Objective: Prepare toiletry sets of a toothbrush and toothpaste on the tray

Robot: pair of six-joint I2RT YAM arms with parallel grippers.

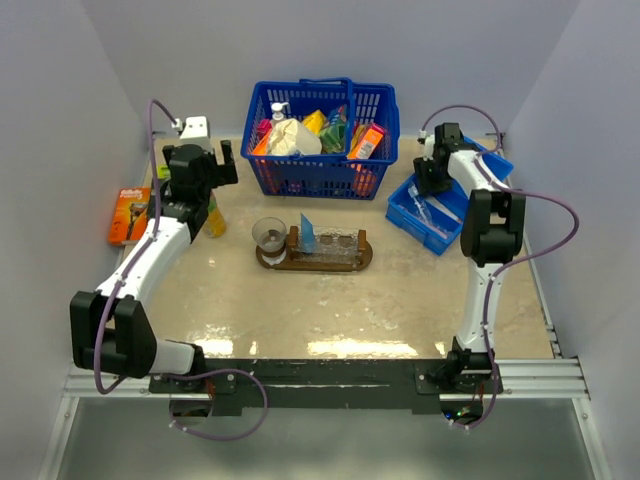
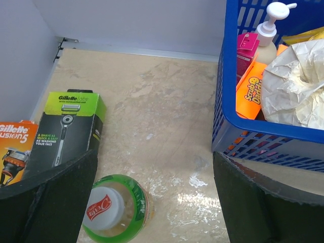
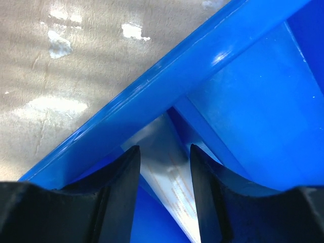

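The dark wooden tray (image 1: 366, 256) lies mid-table with clear glass cups (image 1: 338, 241) on it, and a blue wedge-shaped toothpaste tube (image 1: 308, 235) stands among them. My right gripper (image 1: 431, 186) (image 3: 163, 152) reaches down into the blue plastic bin (image 1: 405, 212) (image 3: 167, 91). Its jaws stand apart on either side of a pale item in clear wrapping (image 3: 164, 169), seemingly a toothbrush, with a gap at each finger. More pale wrapped items (image 1: 437, 214) lie in the bin. My left gripper (image 1: 200, 165) (image 2: 154, 157) hangs wide open at the far left, holding nothing.
A blue shopping basket (image 1: 320, 170) (image 2: 228, 121) full of goods stands at the back centre. A green-labelled bottle (image 1: 215, 218) (image 2: 114, 210) stands under my left gripper. Razor boxes (image 1: 130, 213) (image 2: 68, 126) lie by the left wall.
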